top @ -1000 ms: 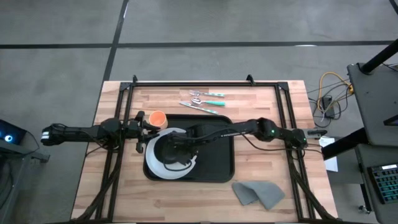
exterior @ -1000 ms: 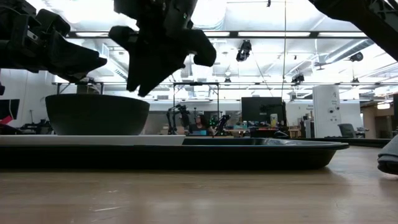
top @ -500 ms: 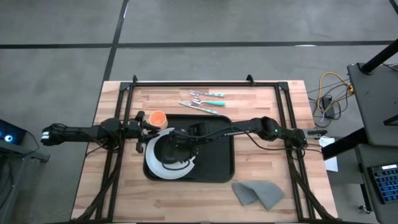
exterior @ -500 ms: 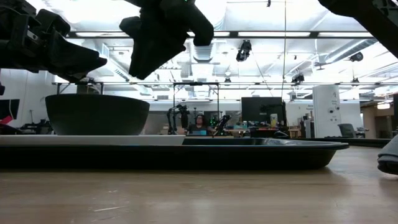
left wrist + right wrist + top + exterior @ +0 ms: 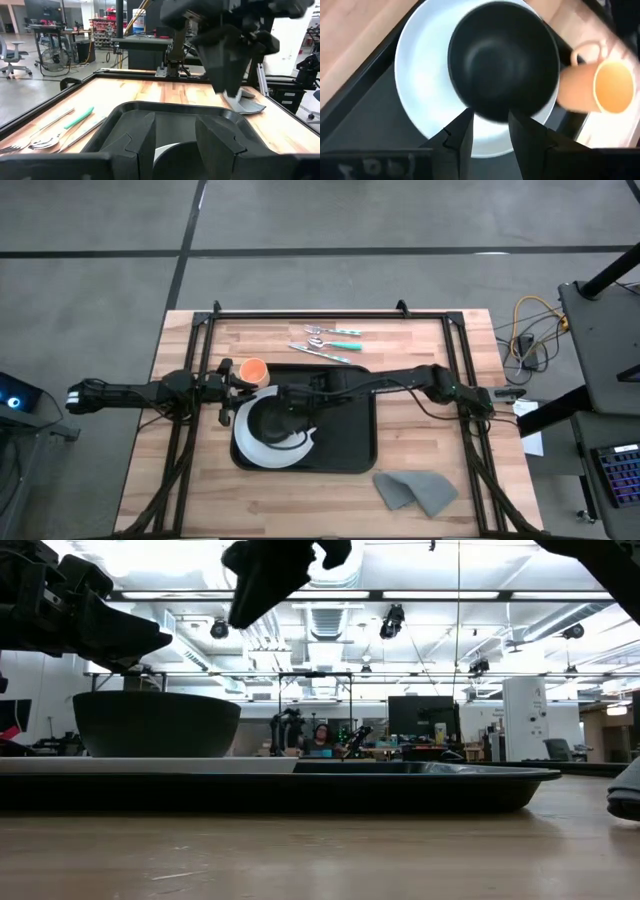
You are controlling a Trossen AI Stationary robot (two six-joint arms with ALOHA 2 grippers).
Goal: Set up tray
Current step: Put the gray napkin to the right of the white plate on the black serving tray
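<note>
Beside tray (image 5: 345,445), orange mug (image 5: 600,87) shows.

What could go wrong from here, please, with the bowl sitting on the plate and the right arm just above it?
1. The bowl sits off-centre on the plate, so a nudge from the right gripper could slide it off.
2. The orange cup stands close to the left gripper at the tray corner; a sideways move might tip it.
3. The cutlery lies outside the tray, near the right arm's path.
</note>
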